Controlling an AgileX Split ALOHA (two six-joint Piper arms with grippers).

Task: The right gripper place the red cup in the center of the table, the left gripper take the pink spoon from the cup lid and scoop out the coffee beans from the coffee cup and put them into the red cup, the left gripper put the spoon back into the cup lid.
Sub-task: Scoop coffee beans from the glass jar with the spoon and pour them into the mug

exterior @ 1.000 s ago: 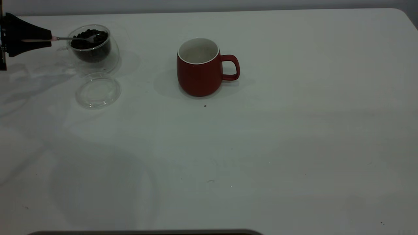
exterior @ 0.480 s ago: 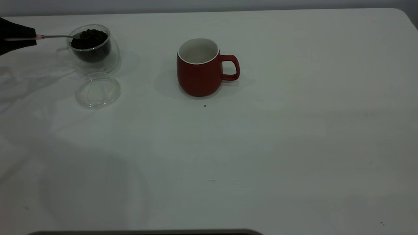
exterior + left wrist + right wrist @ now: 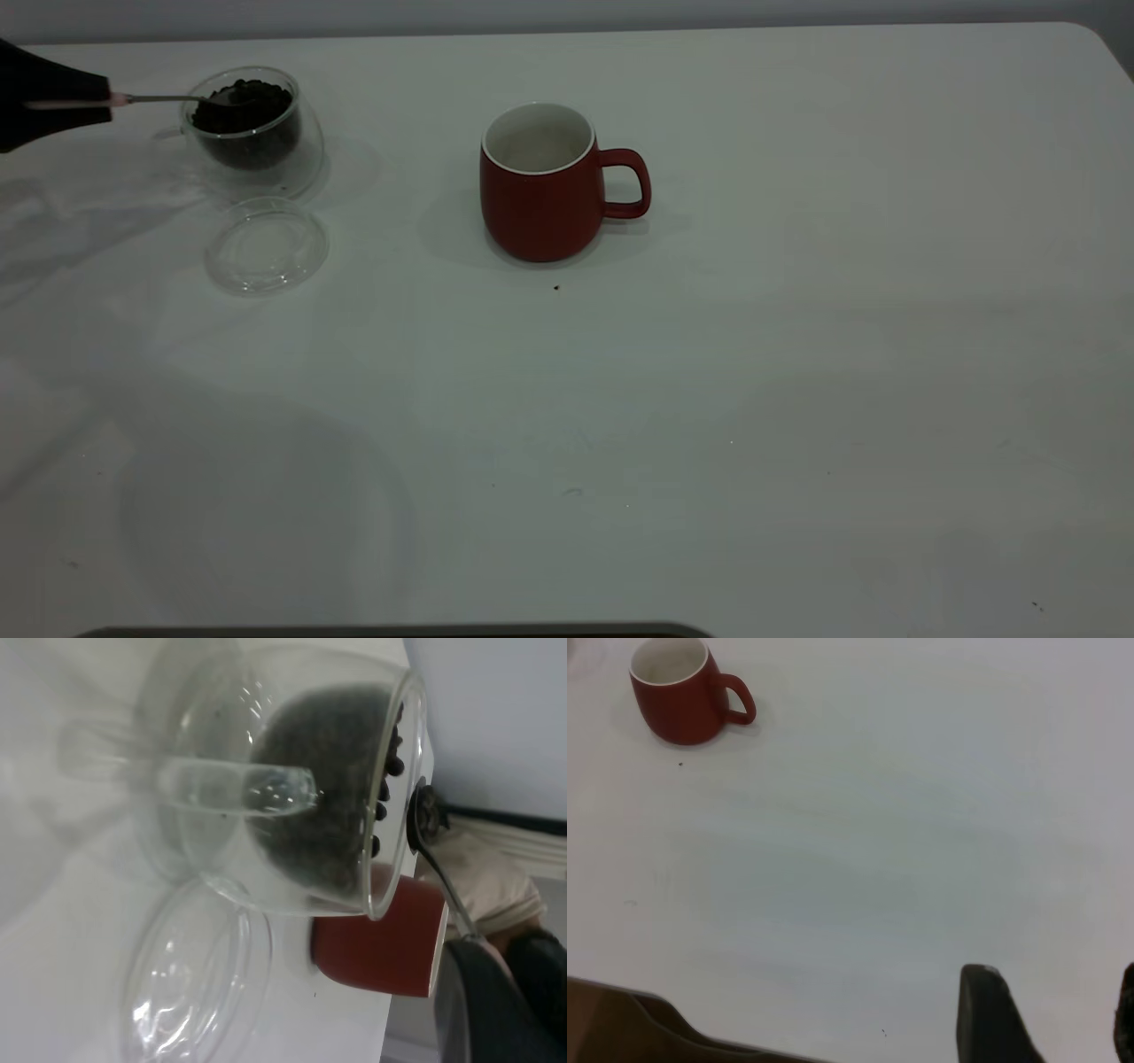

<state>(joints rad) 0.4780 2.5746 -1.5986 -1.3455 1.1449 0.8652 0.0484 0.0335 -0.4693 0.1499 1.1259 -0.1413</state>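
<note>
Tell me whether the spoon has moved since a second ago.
Yes. The spoon has shifted slightly toward the table's left edge; its bowl is still at the glass cup's mouth.

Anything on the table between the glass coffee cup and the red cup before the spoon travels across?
Nothing: the exterior view shows bare table between the coffee cup and the red cup. The cup lid sits nearer the camera.

Dim, soft shadows; close wrist view blurred.
</note>
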